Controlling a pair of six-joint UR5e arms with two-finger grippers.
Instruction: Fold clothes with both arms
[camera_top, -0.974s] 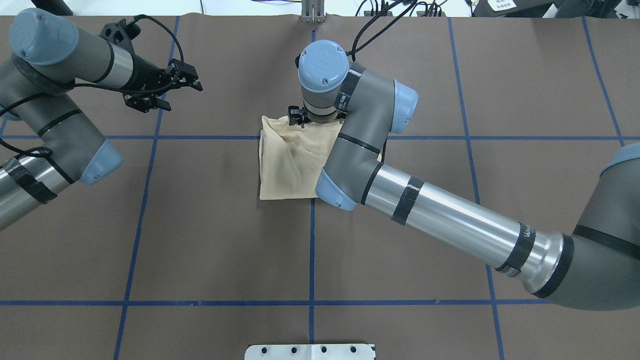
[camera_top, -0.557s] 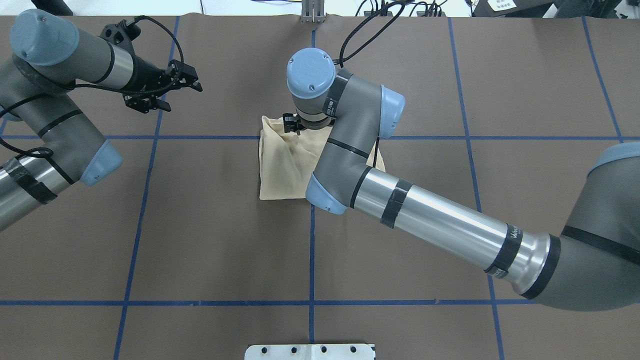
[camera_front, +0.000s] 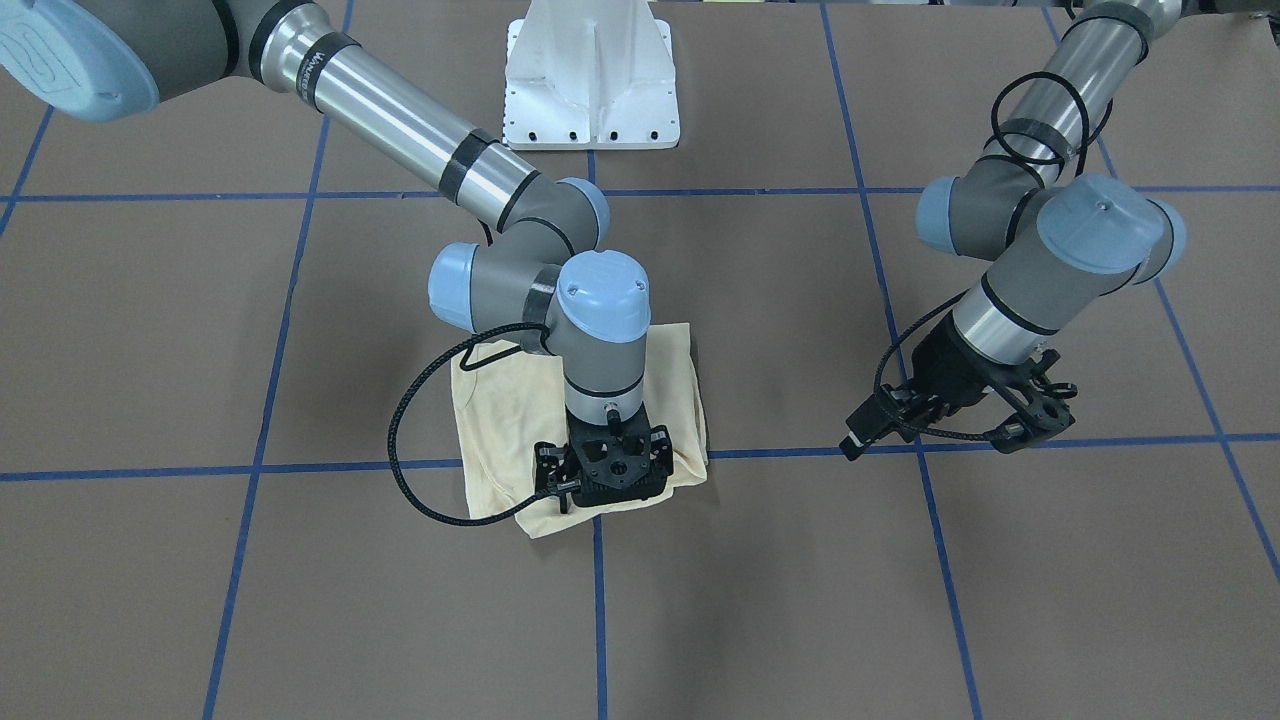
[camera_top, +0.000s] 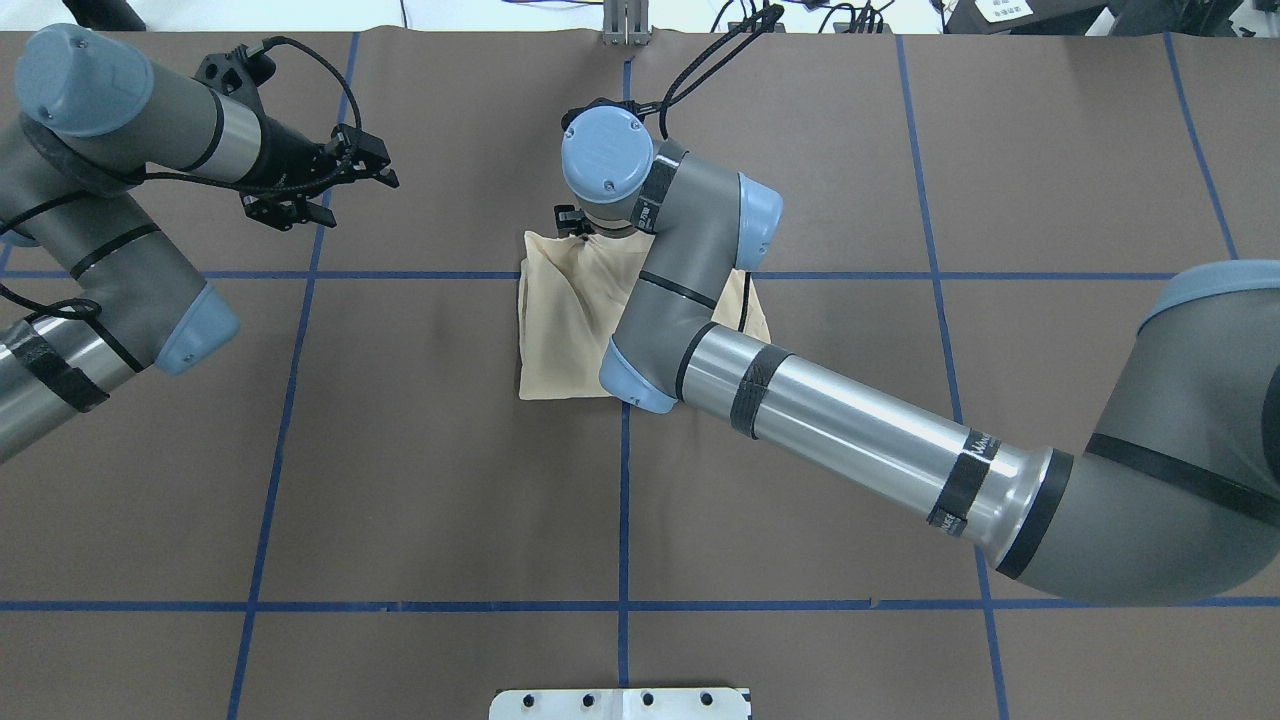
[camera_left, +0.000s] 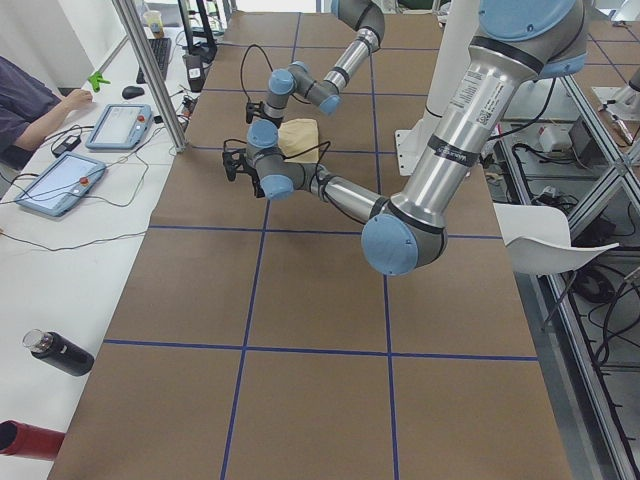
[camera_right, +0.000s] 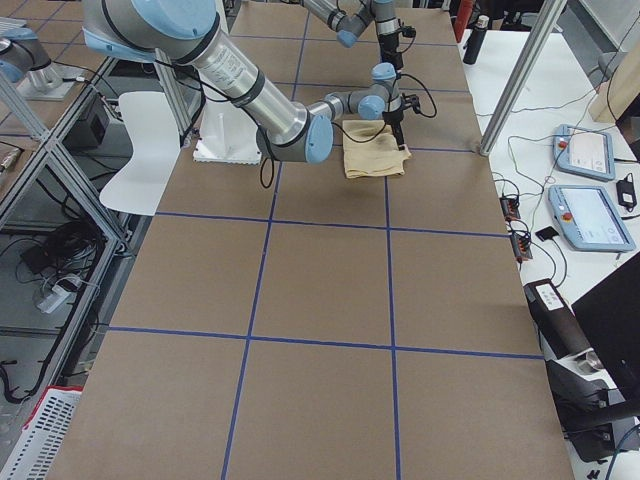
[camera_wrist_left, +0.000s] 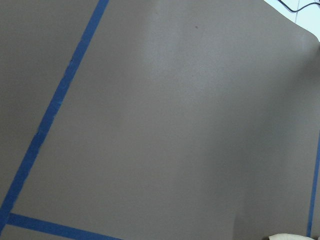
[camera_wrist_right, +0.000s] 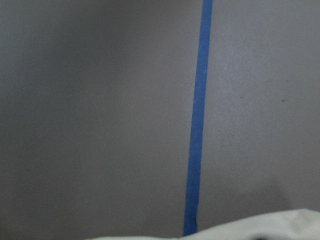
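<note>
The shirt (camera_top: 565, 320) is seen lying flat on the brown table (camera_top: 450, 480), folded into a rough rectangle at the crossing of two blue tape lines (camera_top: 623, 500), near the middle of the table. The right gripper (camera_front: 605, 475) is pointed straight down at the shirt's edge farthest from the white base (camera_front: 590, 80). Its fingers are hidden beneath its own body, so it cannot be told how far the jaws are parted or whether cloth is held. In the right wrist view only a pale strip of cloth is shown along the bottom. The left gripper (camera_top: 350, 195) is held above bare table, well apart from the shirt, with its jaws spread and nothing between them.
</note>
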